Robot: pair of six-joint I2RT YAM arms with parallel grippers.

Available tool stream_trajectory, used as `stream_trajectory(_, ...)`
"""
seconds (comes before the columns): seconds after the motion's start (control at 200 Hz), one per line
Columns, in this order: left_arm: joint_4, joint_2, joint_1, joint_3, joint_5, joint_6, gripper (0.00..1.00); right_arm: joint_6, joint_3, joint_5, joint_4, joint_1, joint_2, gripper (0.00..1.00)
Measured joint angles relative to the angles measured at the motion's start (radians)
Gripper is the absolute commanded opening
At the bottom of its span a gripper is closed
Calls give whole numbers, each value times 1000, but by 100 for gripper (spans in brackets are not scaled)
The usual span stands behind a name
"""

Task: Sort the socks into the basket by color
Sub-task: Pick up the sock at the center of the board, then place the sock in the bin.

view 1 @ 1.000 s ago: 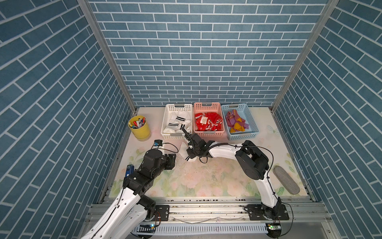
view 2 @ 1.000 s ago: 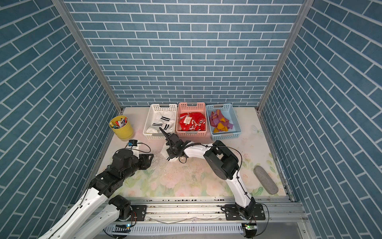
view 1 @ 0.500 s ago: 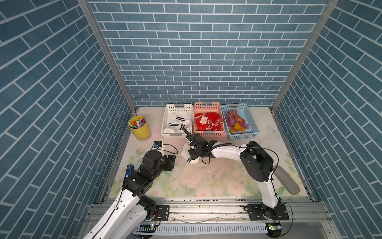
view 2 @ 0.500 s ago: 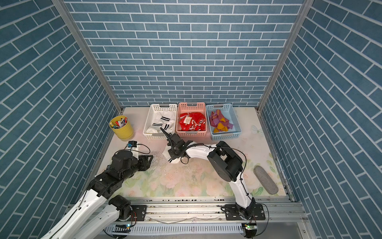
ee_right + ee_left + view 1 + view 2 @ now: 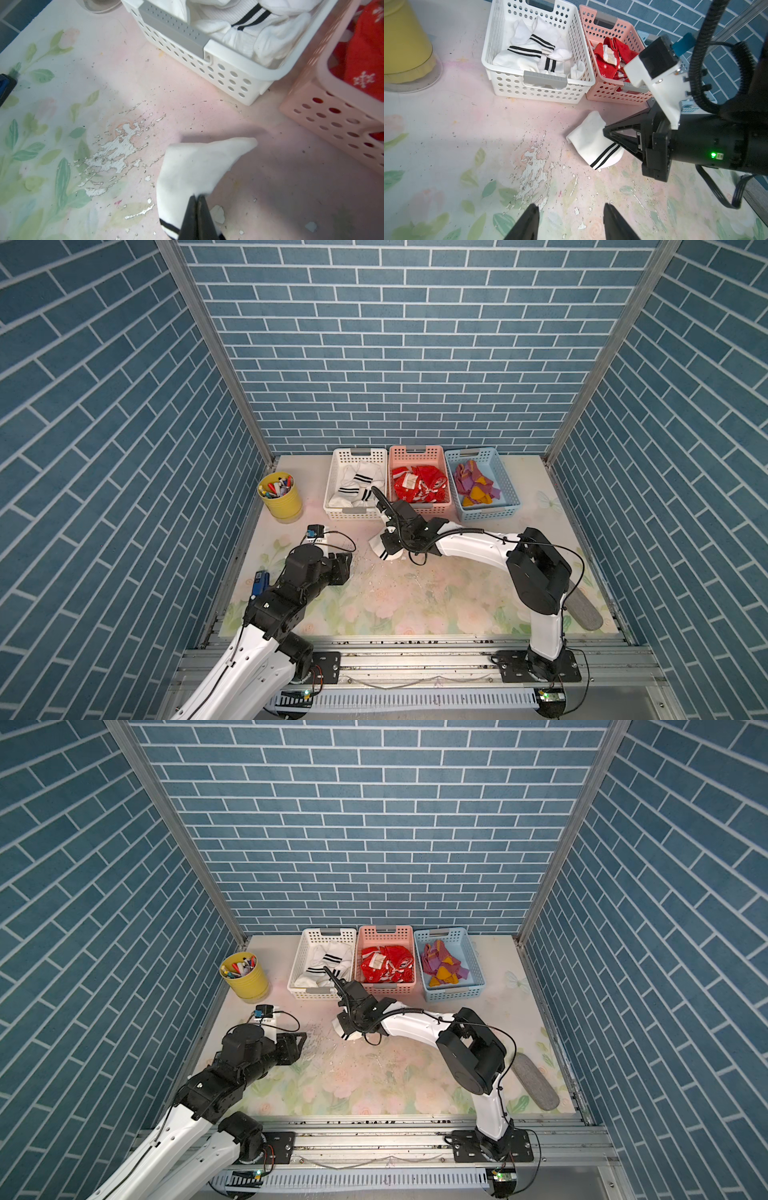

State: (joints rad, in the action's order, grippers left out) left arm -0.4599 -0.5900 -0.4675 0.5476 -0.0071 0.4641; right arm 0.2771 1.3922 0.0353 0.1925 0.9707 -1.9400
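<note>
Right end effector: the jaws are pressing fully together on a thin pinch of the white sock, close to its black bands.
White sock: it is hanging folded from that pinch, just in front of the white basket and the pink basket. I cannot tell whether its low end is clearing the desk.
Slip risk: the bite is looking small, only an edge of fabric, so a quick swing could be shaking it loose and dropping it short.
Snag risk: the loose toe end is trailing away from the tips, so a low carry could be catching it on the white basket's front rim and leaving it draped over the wall.
Wrong-bin risk: the pink basket is sitting right beside the target and holding red socks. Drifting that way would be mixing colors.
Left end effector: the jaws are standing partly apart, holding nothing, hovering over the desk near the sock. A crossing path could be bringing the two arms together.
Farther out: the blue basket with purple-and-mustard socks is sitting beyond the pink one, out of the way.
</note>
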Motion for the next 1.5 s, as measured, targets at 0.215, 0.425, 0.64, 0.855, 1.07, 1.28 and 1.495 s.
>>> stream_trajectory(0.215, 0, 6, 0, -1, 0, 0, 56, -26, -4, 13, 17, 0, 103, 0)
stream_trajectory(0.425, 0, 9, -2, -3, 4, 2, 56, -70, 56, 42, 30, 0, 182, 0)
stream_trajectory(0.64, -16, 36, -2, -2, 12, 3, 56, -130, 228, 72, 75, 0, 157, 0)
stream_trajectory(0.855, -53, 87, -5, 15, 34, 15, 57, -181, 521, 80, 129, -17, -2, 0)
stream_trajectory(1.07, -90, 151, -6, 63, 34, 12, 58, -201, 866, 62, 221, -69, -224, 0)
stream_trajectory(1.28, -119, 161, -7, 145, 26, 9, 58, -199, 1183, 35, 282, -132, -444, 0)
stream_trajectory(1.495, -155, 182, -7, 194, -10, 2, 59, -176, 1263, -8, 271, -183, -552, 0)
